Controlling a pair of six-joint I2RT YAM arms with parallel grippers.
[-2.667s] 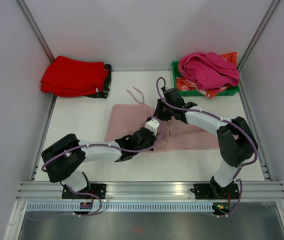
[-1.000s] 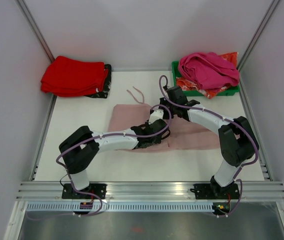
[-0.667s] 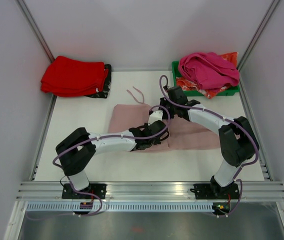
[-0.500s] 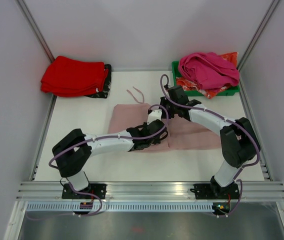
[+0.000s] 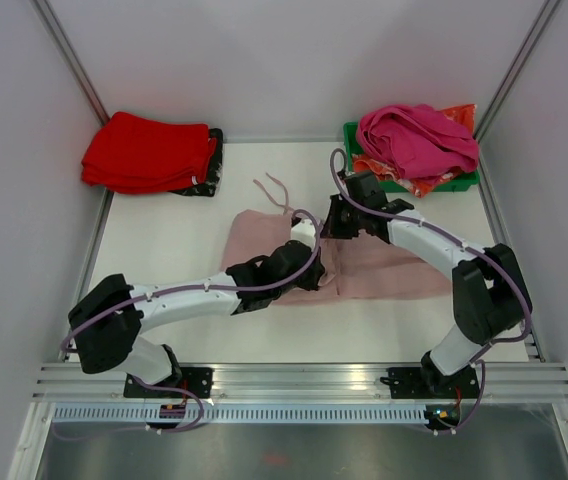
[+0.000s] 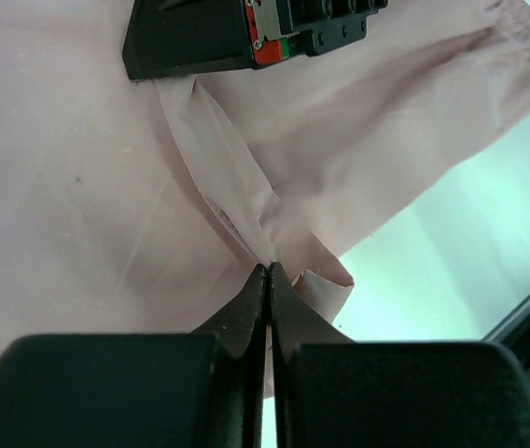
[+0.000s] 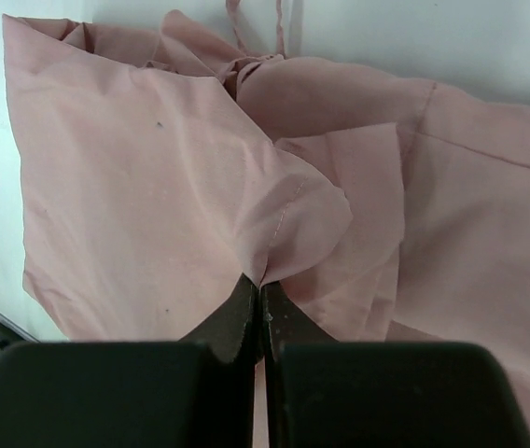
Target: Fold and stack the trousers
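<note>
The pale pink trousers [image 5: 394,265] lie spread across the middle of the white table, their drawstring cords [image 5: 272,188] trailing toward the back. My left gripper [image 5: 316,262] is shut on a pinched fold of the trousers [image 6: 78,187] near their front edge. My right gripper [image 5: 330,226] is shut on another raised fold of the trousers [image 7: 134,187] just behind it. The two grippers are close together over the cloth's middle. The right gripper's body [image 6: 246,33] shows in the left wrist view.
A stack of folded red garments [image 5: 149,152] sits at the back left. A green tray [image 5: 416,181] at the back right holds a magenta garment [image 5: 416,138]. Grey walls enclose the table on three sides.
Both grippers have shifted right and slightly back, staying shut on the cloth. The left arm has risen higher above the table. The trousers' middle fold has been drawn with them.
</note>
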